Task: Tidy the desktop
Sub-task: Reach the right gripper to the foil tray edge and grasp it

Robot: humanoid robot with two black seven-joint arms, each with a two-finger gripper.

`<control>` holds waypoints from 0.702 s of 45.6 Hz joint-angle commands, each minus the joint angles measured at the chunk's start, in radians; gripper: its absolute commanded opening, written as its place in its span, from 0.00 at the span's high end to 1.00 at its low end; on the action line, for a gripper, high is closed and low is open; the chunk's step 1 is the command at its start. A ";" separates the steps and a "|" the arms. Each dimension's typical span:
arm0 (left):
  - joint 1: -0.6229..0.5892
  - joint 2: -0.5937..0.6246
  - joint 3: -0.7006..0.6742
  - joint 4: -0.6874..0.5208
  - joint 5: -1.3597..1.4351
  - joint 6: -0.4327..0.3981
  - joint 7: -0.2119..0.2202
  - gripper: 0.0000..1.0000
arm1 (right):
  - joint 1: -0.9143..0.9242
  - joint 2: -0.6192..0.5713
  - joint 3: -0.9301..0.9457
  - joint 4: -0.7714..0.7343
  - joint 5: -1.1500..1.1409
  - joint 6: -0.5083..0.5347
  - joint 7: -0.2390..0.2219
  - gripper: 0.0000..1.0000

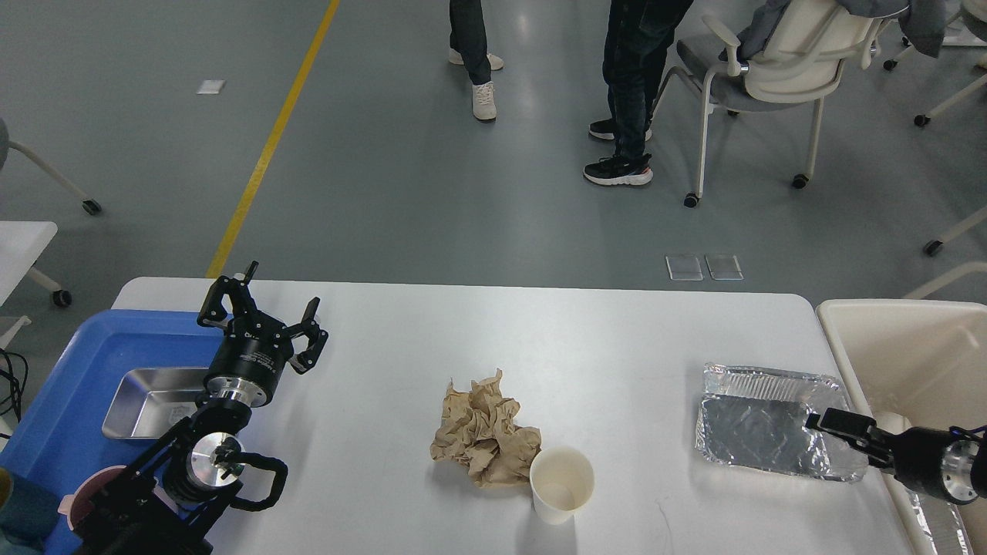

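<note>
Bearing crumpled paper [482, 432], the white desktop [601, 339].

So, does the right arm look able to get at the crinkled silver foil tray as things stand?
Probably yes. The right gripper already sits over the right edge of the crinkled silver foil tray, with nothing between them on the white desktop; whether its fingers are open cannot be told.
</note>
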 commanded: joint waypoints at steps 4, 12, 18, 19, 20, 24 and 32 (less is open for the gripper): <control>0.000 0.000 -0.001 0.000 0.000 0.000 0.000 0.03 | 0.000 0.014 0.000 0.000 0.002 -0.001 0.015 0.00; 0.002 0.002 -0.001 0.000 0.000 0.000 0.000 0.03 | 0.001 0.018 0.000 0.007 0.002 -0.004 0.050 0.00; 0.002 0.002 -0.003 0.000 0.000 0.000 0.000 0.03 | 0.006 0.027 -0.002 0.005 0.002 -0.005 0.050 0.00; 0.002 0.002 -0.003 0.000 0.000 0.000 0.000 0.03 | 0.007 0.030 -0.002 0.003 0.002 -0.005 0.050 0.00; 0.002 0.002 -0.005 0.000 0.000 0.000 0.000 0.03 | 0.007 0.035 -0.002 0.002 0.002 -0.005 0.050 0.00; 0.002 0.002 -0.006 0.000 0.000 0.000 -0.002 0.03 | 0.007 0.046 -0.003 0.002 0.002 -0.002 0.050 0.00; 0.002 0.002 -0.011 0.000 0.000 0.000 -0.002 0.03 | 0.007 0.078 -0.006 0.002 0.002 0.002 0.052 0.00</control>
